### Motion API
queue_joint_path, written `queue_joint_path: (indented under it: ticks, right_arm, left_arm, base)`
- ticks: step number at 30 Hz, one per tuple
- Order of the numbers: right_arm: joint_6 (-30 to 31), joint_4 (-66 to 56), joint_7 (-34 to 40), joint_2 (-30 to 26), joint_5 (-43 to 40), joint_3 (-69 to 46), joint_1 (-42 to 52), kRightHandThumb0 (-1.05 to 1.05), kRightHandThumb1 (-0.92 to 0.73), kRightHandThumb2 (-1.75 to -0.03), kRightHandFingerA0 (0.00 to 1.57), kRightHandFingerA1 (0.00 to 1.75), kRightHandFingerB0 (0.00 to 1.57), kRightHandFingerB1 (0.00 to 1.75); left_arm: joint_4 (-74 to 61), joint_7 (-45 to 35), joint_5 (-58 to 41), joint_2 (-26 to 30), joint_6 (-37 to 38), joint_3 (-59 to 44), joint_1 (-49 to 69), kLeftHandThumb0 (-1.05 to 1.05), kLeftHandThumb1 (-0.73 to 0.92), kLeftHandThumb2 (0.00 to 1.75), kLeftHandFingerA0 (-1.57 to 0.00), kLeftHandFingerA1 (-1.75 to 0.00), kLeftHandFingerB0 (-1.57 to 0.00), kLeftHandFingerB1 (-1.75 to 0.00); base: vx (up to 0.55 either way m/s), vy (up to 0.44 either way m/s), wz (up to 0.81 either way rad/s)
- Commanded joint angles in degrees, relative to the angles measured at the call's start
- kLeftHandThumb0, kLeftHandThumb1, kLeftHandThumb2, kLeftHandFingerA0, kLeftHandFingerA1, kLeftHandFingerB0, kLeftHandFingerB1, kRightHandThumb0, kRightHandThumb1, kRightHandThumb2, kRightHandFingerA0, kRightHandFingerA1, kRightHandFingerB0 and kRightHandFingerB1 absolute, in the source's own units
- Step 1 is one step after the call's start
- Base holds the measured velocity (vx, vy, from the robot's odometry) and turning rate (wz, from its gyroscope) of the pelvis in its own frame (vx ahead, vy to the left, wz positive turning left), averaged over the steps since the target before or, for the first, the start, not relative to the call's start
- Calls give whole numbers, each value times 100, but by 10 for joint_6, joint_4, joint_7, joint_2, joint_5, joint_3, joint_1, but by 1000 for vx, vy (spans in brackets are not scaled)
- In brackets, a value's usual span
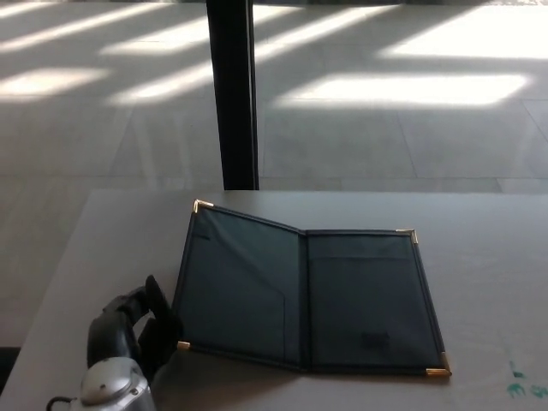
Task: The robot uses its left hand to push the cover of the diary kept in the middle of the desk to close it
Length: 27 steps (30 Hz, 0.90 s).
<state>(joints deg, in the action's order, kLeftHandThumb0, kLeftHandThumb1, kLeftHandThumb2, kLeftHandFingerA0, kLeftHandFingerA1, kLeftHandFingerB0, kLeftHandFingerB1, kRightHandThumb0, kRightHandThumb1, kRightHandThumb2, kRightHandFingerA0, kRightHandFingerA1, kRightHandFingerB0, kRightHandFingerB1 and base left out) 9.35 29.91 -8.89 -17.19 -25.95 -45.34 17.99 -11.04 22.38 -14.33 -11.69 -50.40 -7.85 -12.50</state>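
A: Where's the diary (308,295)?

B: Mid desk (479,257), lying open, dark inside, gold corner caps. Spine runs near-to-far approx down the centre. Right half flat on the desk. Left cover (235,287) is tilted up a bit, its far left corner raised off the surface.

A: Left hand?

B: Left hand (141,321) is at the near left, just beside the cover's near left gold corner (182,346). Black fingers (158,300) point up and toward the cover's left edge, seem to touch it or sit right under it; can't tell exactly which. Fingers look loosely curled, not clamped round anything. Silver wrist (111,390) shows at the bottom edge.

A: Right hand?

B: Doesn't show.

A: Anything else on the desk?

B: Small green marks (518,384) near right corner, well apart from the diary. Beyond the far edge: a black post (231,94) standing on a tiled floor (385,128) w/ bright sun patches.
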Motion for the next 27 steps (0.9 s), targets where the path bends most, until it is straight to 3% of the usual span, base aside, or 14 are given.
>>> queue_joint_path:
  ticks: [1,3,4,5,7,8,9,17,19,21,22,25,26,27]
  right_arm:
    - [3,0,-6,-13,-9,-3,7,-96,-91,-68,59,101,59,74]
    - [-1,2,6,-13,0,1,6,-97,-92,-66,64,99,64,74]
    - [-3,5,-1,-16,1,2,8,-90,-68,-120,64,93,61,77]
    - [-6,2,-2,-16,6,6,11,-98,-92,-69,62,99,59,75]
    - [-5,3,-3,-16,5,6,10,-101,-69,-102,67,98,59,76]
    - [-4,-1,-2,-15,5,7,13,-97,-92,-69,60,98,59,74]
    - [-2,1,-4,-14,2,6,11,-89,-69,-121,60,92,61,77]
    - [-2,3,-13,-19,1,3,21,-85,-70,-122,61,94,58,78]
    - [-9,0,-16,-17,5,5,30,-95,-92,-70,62,99,61,75]
    - [-10,0,-12,-15,9,7,33,-95,-92,-69,62,99,59,75]
    - [-11,-2,-5,-13,12,8,33,-86,-69,-120,66,93,61,76]
    - [-20,9,-4,-16,18,11,29,-85,-70,-121,66,93,61,76]
    - [-20,10,-10,-16,18,14,28,-95,-92,-70,64,100,61,75]
    - [-19,3,-7,-13,18,13,28,-86,-69,-121,67,95,61,77]
  left_arm:
    - [-6,12,-21,-67,-36,3,-8,-92,92,79,-35,-50,-25,-44]
    - [6,38,-29,-105,-25,-3,-29,-91,92,78,-40,-53,-29,-46]
    - [14,41,-51,-135,-18,-7,-49,-91,92,81,-34,-54,-25,-45]
    - [16,51,-61,-155,-18,-11,-59,-89,92,83,-37,-55,-27,-46]
    - [19,55,-84,-178,-15,-16,-68,-90,92,85,-32,-55,-23,-46]
    - [17,70,-92,-199,-22,-20,-74,-91,92,84,-40,-58,-27,-48]
    - [19,69,-100,-210,-22,-17,-75,-91,92,89,-32,-57,-21,-47]
    - [11,62,-120,-249,-1,27,-108,-89,92,88,-29,-55,-23,-49]
    - [-2,69,-133,-260,13,28,-128,-95,91,85,-36,-61,-24,-50]
    - [-10,78,-147,-274,27,27,-152,-94,91,85,-39,-62,-25,-51]
    - [-11,81,-146,-276,31,33,-163,-95,88,92,-37,-59,-24,-50]
    - [-21,80,-136,-283,36,71,-165,-93,91,87,-37,-56,-25,-49]
    - [-23,80,-138,-287,32,81,-162,-93,92,85,-38,-55,-28,-49]
    - [-26,90,-134,-309,26,111,-141,-91,92,81,-40,-54,-30,-48]
  base:
    - [0,0,0]
    - [0,0,0]
    - [0,0,0]
    - [0,0,0]
    - [0,0,0]
    - [0,0,0]
    - [0,0,0]
    - [0,0,0]
    - [0,0,0]
    - [0,0,0]
    - [0,0,0]
    - [0,0,0]
    - [0,0,0]
    - [0,0,0]
